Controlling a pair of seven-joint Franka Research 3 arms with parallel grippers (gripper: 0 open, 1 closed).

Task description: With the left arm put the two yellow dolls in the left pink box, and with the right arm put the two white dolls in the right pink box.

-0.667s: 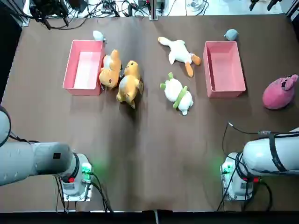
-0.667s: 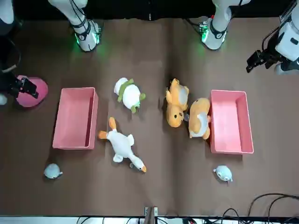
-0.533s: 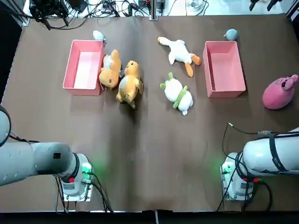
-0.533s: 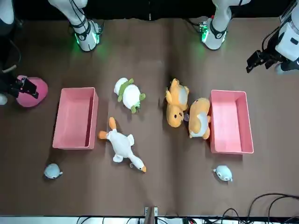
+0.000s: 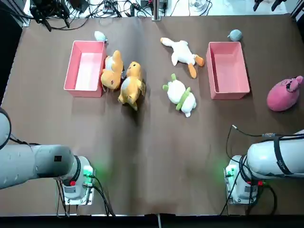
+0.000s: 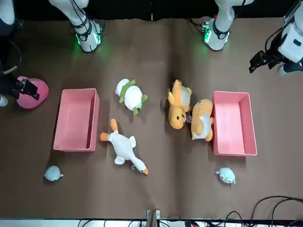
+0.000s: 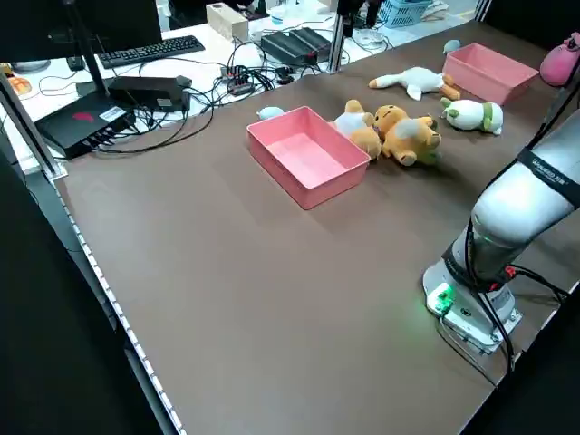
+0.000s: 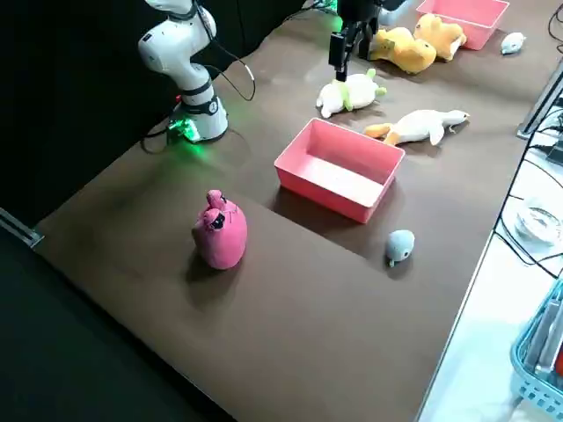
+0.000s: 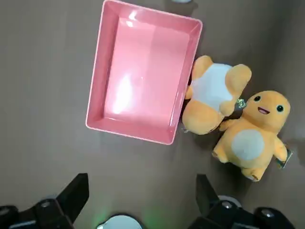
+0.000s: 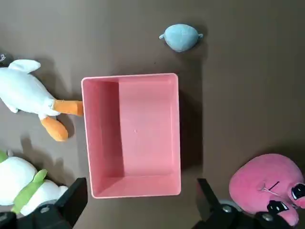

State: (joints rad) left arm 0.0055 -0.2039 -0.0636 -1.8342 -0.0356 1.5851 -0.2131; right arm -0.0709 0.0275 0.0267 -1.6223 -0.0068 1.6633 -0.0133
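Note:
Two yellow dolls (image 5: 112, 70) (image 5: 131, 84) lie side by side against the right wall of the left pink box (image 5: 71, 66), which holds nothing. A white duck doll (image 5: 180, 51) and a white doll with a green scarf (image 5: 181, 95) lie left of the right pink box (image 5: 229, 92), also with nothing inside. My left gripper (image 9: 140, 183) hangs open high over the left box and the yellow dolls (image 9: 248, 138). High above the right box (image 10: 131, 191), my right gripper (image 10: 140, 187) is open too. Neither holds anything.
A pink round plush (image 5: 284, 94) sits right of the right box. Small grey-blue toys lie at the far end of each box (image 5: 234, 34) (image 5: 99, 35). Cables and devices line the far table edge. The arm bases (image 5: 76, 185) (image 5: 242, 185) stand at the near edge.

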